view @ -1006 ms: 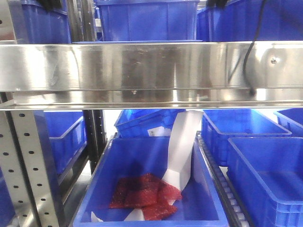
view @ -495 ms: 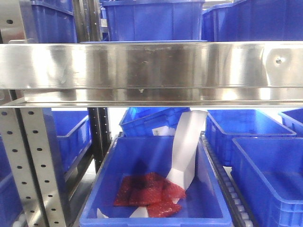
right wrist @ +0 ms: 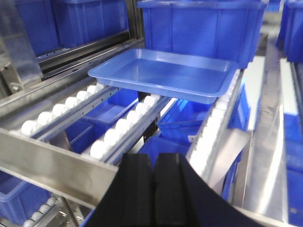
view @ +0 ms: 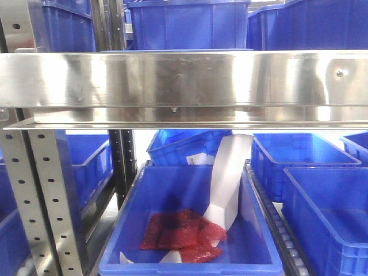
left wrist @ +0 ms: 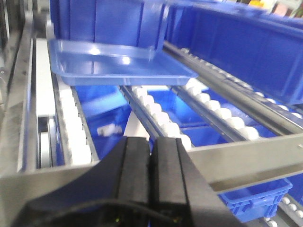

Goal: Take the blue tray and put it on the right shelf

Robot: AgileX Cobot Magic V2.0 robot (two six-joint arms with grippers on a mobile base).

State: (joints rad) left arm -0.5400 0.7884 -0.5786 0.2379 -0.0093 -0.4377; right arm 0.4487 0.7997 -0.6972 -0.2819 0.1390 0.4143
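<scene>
The blue tray (left wrist: 118, 64) lies flat on the white roller tracks (left wrist: 156, 111) of the steel shelf, against a deep blue bin (left wrist: 106, 21). It also shows in the right wrist view (right wrist: 165, 73), and edge-on in the front view (view: 175, 50) just above the broad front rail (view: 184, 77). My left gripper (left wrist: 150, 156) is shut and empty, drawn back over the front rail (left wrist: 255, 158), well short of the tray. My right gripper (right wrist: 154, 172) is shut and empty, also back at the rail (right wrist: 52, 172).
Deep blue bins (view: 187, 23) stand behind the tray. Below, a bin (view: 190, 230) holds red packets (view: 181, 233) and a white sheet (view: 227, 181). More bins (view: 325, 213) sit right. A perforated upright (view: 49, 201) stands left.
The front view has shifted: the rack and bins slid slightly right in frame. A dark cable seen at the upper right one second ago is gone from view.
</scene>
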